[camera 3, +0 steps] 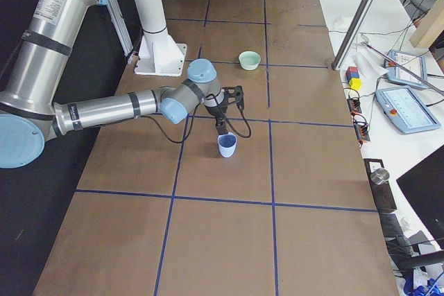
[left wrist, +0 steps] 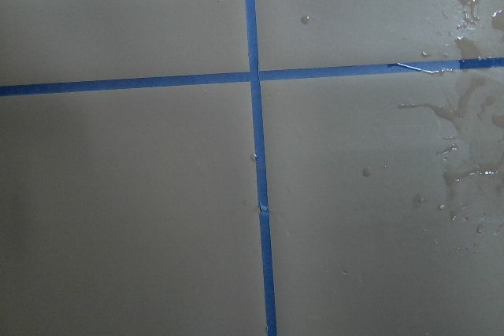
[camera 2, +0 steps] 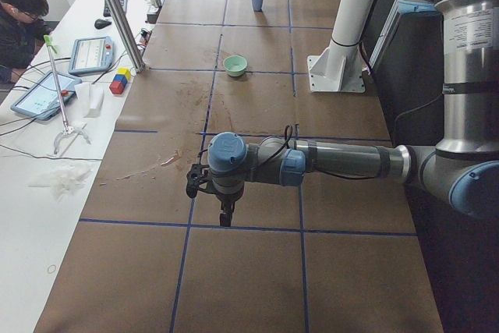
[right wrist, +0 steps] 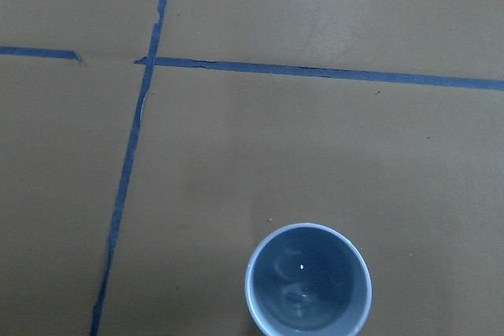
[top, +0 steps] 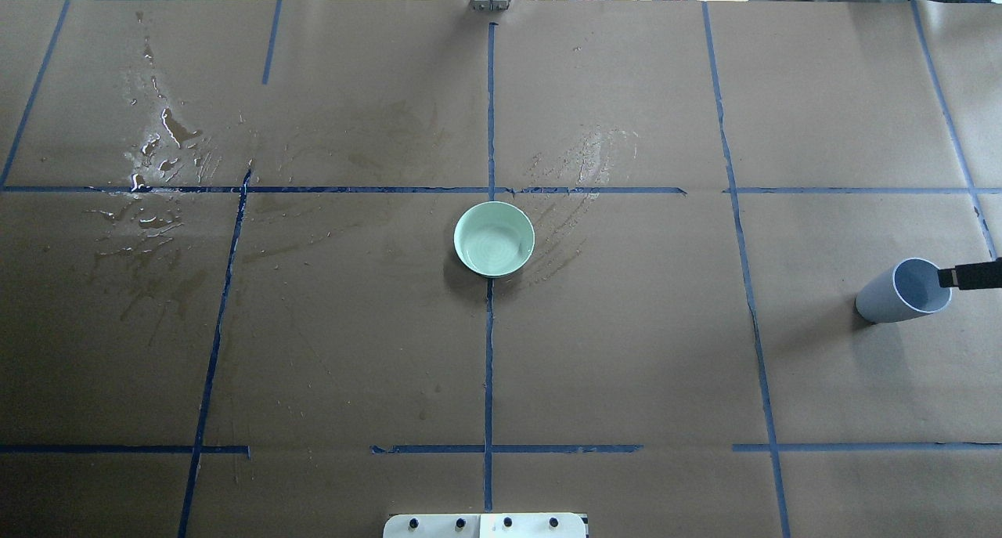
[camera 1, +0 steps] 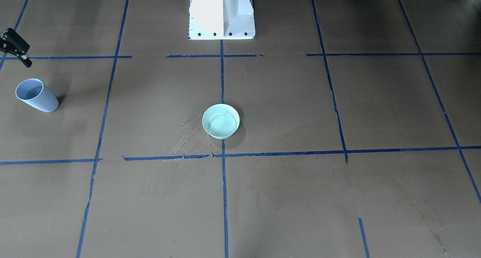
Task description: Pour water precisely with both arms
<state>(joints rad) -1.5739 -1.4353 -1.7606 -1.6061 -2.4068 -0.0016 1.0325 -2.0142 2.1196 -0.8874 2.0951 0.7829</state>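
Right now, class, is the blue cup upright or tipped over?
Upright: the blue cup stands on its base, mouth up, in every view.

Matt paper table [top: 352, 326] — glossy bowl [top: 466, 240]

Seen from overhead, a pale green ceramic bowl [top: 494, 239] stands at centre, a light blue plastic cup [top: 900, 291] far at 3 o'clock, open brown paper-covered table [top: 626, 326] between them.

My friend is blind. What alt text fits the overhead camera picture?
A pale green bowl sits at the centre of a brown paper-covered table gridded with blue tape, seen from above. A light blue cup stands far right, with the black tip of the right gripper entering from the edge beside its rim. Wet splashes stain the paper at upper left.
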